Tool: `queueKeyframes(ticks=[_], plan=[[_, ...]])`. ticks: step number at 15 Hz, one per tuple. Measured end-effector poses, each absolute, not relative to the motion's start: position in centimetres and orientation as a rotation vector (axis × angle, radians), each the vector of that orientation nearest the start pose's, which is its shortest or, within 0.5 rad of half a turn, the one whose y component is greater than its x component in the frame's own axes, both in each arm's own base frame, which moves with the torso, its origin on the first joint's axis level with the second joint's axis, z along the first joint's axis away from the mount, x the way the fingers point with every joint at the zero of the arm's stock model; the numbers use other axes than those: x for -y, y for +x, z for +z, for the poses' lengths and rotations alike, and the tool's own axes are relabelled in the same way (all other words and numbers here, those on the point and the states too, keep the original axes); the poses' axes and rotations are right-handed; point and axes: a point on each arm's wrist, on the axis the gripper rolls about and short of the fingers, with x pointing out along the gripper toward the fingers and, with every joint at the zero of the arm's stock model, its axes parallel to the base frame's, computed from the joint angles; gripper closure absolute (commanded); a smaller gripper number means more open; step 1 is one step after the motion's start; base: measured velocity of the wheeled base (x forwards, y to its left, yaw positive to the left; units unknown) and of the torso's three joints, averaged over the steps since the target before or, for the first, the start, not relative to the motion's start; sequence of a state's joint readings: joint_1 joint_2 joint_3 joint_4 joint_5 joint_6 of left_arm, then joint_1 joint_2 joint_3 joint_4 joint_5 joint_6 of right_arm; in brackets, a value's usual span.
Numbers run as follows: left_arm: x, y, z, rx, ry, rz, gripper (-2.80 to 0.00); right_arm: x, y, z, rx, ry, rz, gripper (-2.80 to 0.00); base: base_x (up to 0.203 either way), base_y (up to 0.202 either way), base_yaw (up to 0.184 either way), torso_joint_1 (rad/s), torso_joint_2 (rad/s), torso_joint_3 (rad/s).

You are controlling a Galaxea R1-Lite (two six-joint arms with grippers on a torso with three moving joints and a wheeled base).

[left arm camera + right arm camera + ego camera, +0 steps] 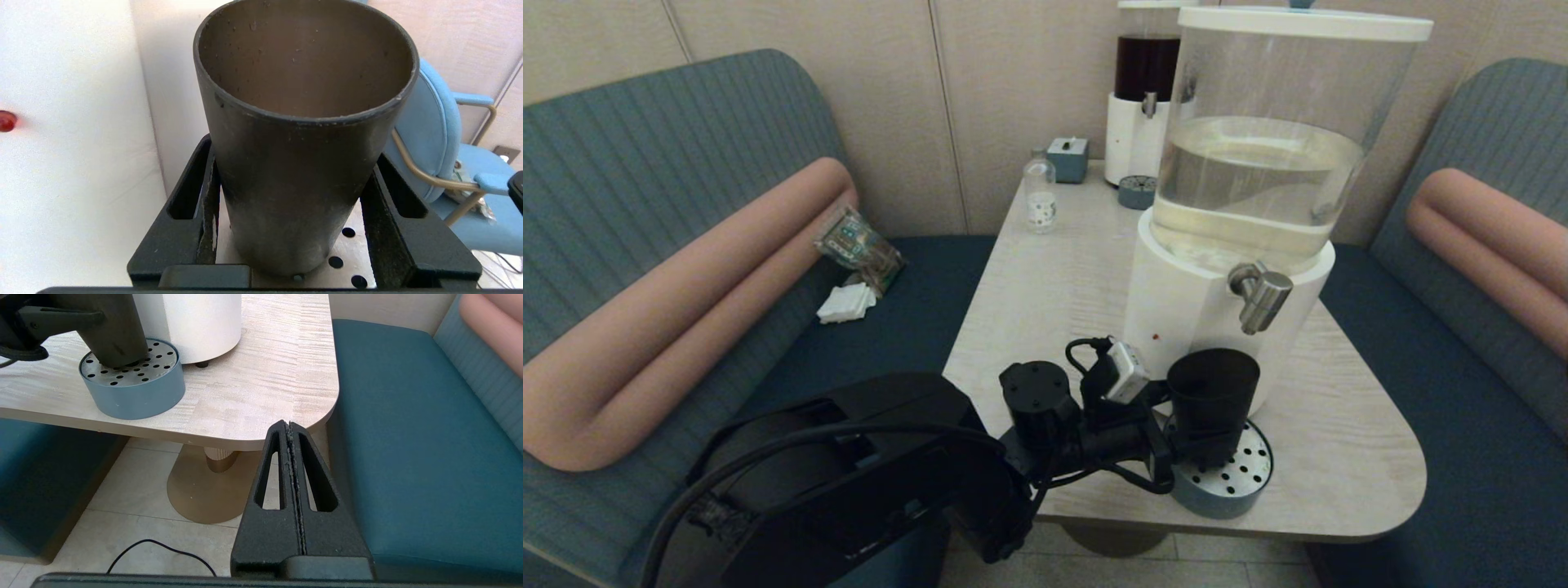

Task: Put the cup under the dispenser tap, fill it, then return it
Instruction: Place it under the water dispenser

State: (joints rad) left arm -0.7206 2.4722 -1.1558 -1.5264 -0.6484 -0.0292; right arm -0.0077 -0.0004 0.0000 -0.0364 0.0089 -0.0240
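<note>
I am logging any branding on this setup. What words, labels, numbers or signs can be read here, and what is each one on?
No text can be read in any view.
Small clear bottle at the table's far end: its white label bears dark marks, too small to read.
Packet on the left bench: printed pattern, too blurred to read.
Pale-liquid dispenser: only a small red dot, no lettering.
Cup, held by the left gripper: unmarked.

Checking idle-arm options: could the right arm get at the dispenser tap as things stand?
Probably yes. The right gripper is parked below the table edge, jaws shut. The dispenser tap faces that side unobstructed; the left gripper holds the cup lower down.
</note>
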Motion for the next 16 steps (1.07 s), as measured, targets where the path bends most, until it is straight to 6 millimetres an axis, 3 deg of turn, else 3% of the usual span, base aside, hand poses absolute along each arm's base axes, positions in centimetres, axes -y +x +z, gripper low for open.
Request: queueKeyframes(ticks=[3,4,16], plan=[[30.65,32.81,5.31,0.202,-0.031,-1.367,0.0,-0.04,-2.29,7.92,0.037,-0.024,0.0,0.0,0.0,0.0,0.0,0.0,0.0,0.0],[30.65,32.81,5.27,0.202,-0.03,-1.367,-2.8,-0.04,-2.29,7.92,0.037,-0.024,0.0,0.0,0.0,0.0,0.0,0.0,0.0,0.0],[30.93,32.11,5.33,0.186,-0.032,-1.382,-2.8,-0.04,-2.29,7.92,0.037,-0.024,0.0,0.0,0.0,0.0,0.0,0.0,0.0,0.0]])
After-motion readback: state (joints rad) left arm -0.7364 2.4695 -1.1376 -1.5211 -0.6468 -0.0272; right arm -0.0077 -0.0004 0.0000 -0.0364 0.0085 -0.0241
